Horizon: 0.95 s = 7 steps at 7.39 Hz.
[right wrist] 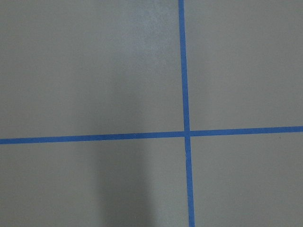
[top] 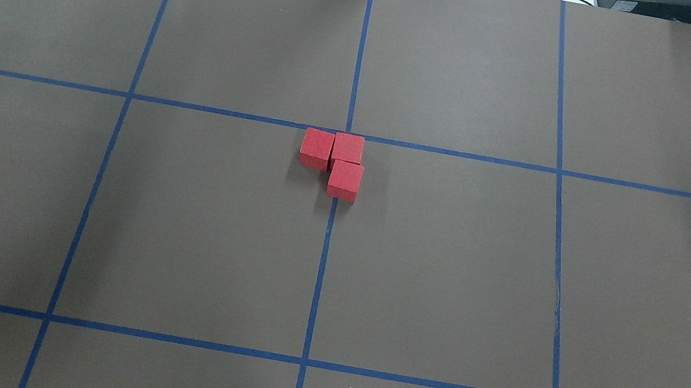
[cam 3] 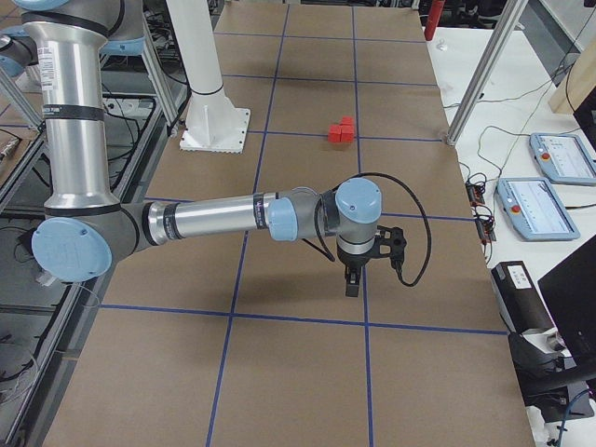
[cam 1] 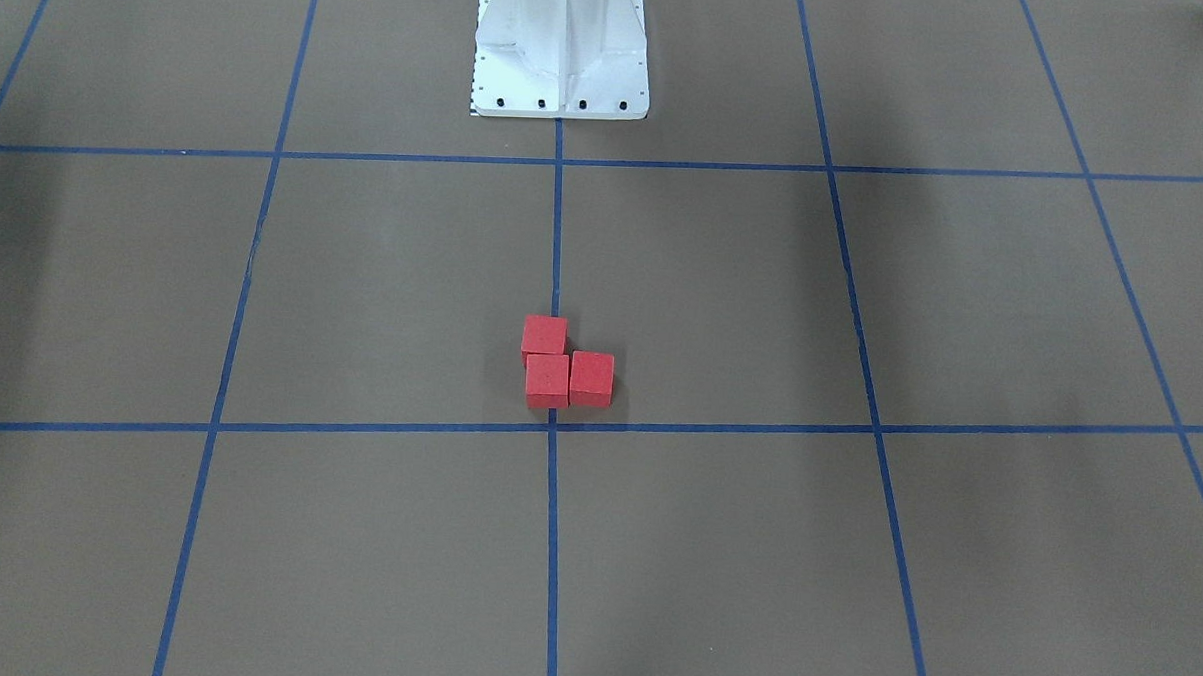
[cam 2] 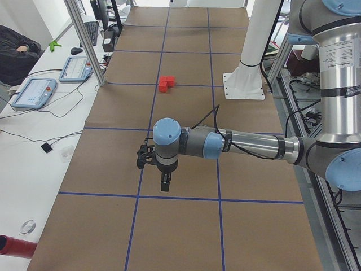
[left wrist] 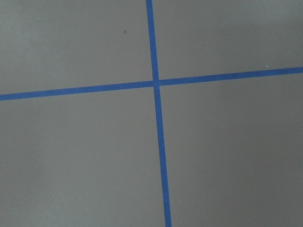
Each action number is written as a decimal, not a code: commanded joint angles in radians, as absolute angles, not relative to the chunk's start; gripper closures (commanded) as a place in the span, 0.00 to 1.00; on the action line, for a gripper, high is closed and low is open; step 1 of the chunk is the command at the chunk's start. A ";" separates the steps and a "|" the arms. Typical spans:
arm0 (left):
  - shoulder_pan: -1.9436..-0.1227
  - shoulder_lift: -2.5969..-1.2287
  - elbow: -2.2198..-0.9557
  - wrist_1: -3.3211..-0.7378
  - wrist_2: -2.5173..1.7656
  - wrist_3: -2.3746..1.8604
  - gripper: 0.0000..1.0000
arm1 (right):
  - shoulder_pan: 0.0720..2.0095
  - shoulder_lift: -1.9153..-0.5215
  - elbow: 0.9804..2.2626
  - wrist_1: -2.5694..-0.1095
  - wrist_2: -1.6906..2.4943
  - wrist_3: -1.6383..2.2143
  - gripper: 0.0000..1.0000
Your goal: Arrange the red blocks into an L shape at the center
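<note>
The front-facing camera looks steeply down over the bench (cam 1: pixel 263 286) toward the white pedestal (cam 1: pixel 561 56) at top centre, with the red blocks (cam 1: pixel 565 372) just below mid-frame. The overhead camera faces the opposite way: there the pedestal sits at the bottom edge and the blocks above the middle. These two views share the blocks and the middle tape lines. The side cameras stand high at opposite ends of the bench and look along it. One has the left arm (cam 2: pixel 254 145) large in front, the other the right arm (cam 3: pixel 214 222). Each wrist camera looks straight down from close above the bench, onto one tape cross (left wrist: pixel 155 83).
</note>
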State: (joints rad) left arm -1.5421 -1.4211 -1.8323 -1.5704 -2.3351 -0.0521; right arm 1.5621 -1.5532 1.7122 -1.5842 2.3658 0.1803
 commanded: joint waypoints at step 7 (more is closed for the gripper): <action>-1.543 -1.420 -1.801 -1.560 -2.316 -0.054 0.00 | 1.562 -1.586 1.713 -1.583 2.401 0.172 0.01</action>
State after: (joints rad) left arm -1.5434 -1.4191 -1.8048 -1.5596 -2.3165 -0.0530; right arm 1.5616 -1.5858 1.7149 -1.5811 2.4005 0.1724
